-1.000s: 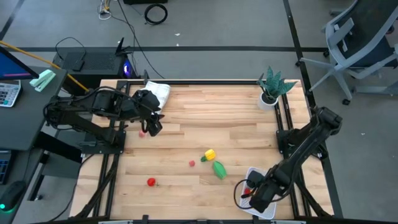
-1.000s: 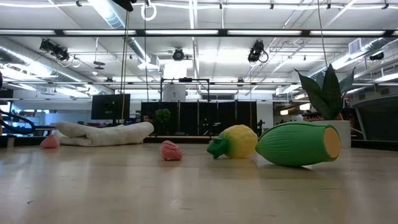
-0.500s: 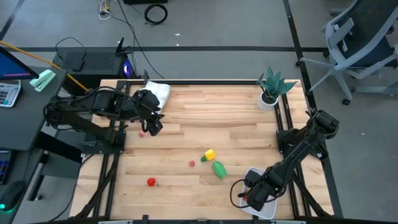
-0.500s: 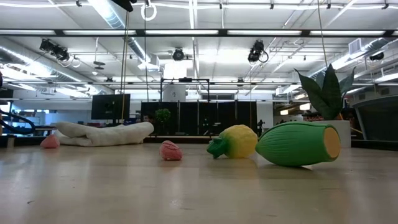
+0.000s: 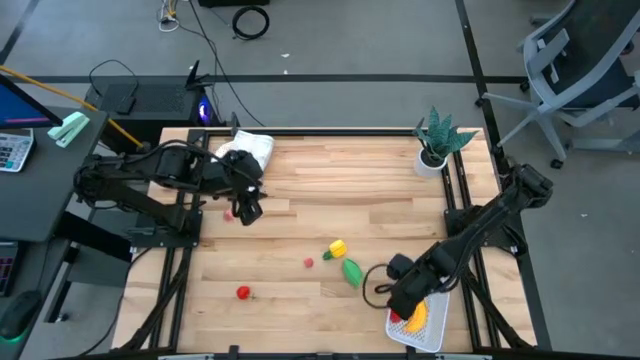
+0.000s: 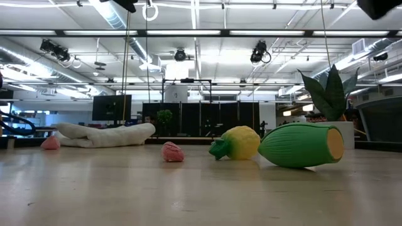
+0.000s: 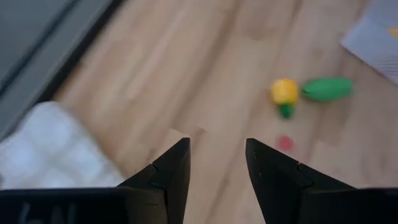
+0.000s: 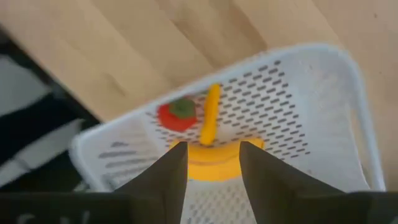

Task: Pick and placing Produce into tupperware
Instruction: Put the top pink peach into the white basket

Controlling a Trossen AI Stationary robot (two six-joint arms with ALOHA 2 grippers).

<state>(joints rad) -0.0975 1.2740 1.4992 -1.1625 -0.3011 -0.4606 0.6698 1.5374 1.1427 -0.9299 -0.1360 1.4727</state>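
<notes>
The white tupperware [image 5: 434, 338] stands at the table's near right corner. The yellow banana [image 8: 211, 115] and a red piece [image 8: 176, 115] lie on its perforated floor. My right gripper [image 5: 398, 298] hangs open above the basket's left part; its fingers [image 8: 168, 171] are apart, over the banana. The yellow pineapple [image 5: 337, 248], the green oblong piece [image 5: 352, 271] and a red piece [image 5: 309, 263] lie mid-table. Another red piece [image 5: 243, 292] lies near left. My left gripper [image 5: 248, 209] stands open at the far left, beside a pink-red piece [image 5: 228, 213].
A white checked cloth [image 5: 252, 148] lies at the far left corner. A potted green plant [image 5: 440, 138] stands at the far right corner. Bare wood stretches between the two arms, around the pineapple [image 6: 237, 143] and the green piece [image 6: 301, 145].
My right gripper has opened and shifted a little over the basket. The banana and the red piece, covered by the gripper before, now show lying in the basket.
</notes>
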